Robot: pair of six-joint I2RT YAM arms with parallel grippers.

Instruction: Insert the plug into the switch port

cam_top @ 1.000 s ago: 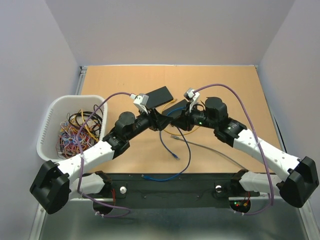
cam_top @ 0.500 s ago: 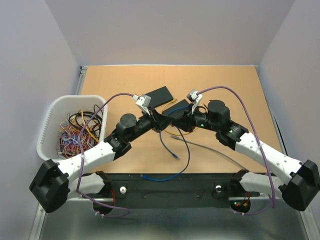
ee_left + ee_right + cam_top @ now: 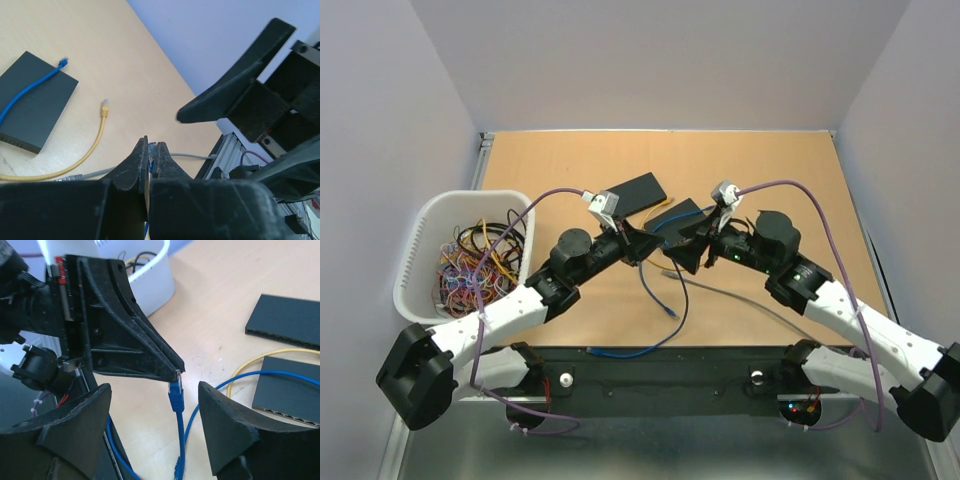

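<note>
pinching the blue ethernet cable's clear-tipped plug (image 3: 175, 392) between pressed-together fingertips, the left gripper (image 3: 151, 152) holds it in the air above the light wooden table (image 3: 770, 170). the plug points upward and the rest of the blue cable (image 3: 180, 440) trails below it toward the near edge. the right gripper (image 3: 154, 387) faces it with its fingers spread wide and nothing between them. the plug hangs in the gap between those two fingers but touches neither.

so the pickup looks done: the plug is off the table and firmly pinched. the insertion itself is not yet begun. the nearer flat black switch box (image 3: 290, 390) lies beside the grippers, apart from the plug, with its row of ports showing along the edge that faces the right wrist camera. a second flat black box (image 3: 285, 320) lies farther back. a blue cable rests across one box in the left wrist view, though whether its end sits in a port i cannot tell. a yellow cable (image 3: 95, 145) and a thin grey cable (image 3: 740, 300) lie loose nearby, and a white plastic basket (image 3: 420, 240) of tangled wires stands at the left.

what is left, by my reading: perhaps a handover or a regrip with the open right gripper, then turning the plug to face a port, lining it up and pushing it home.
</note>
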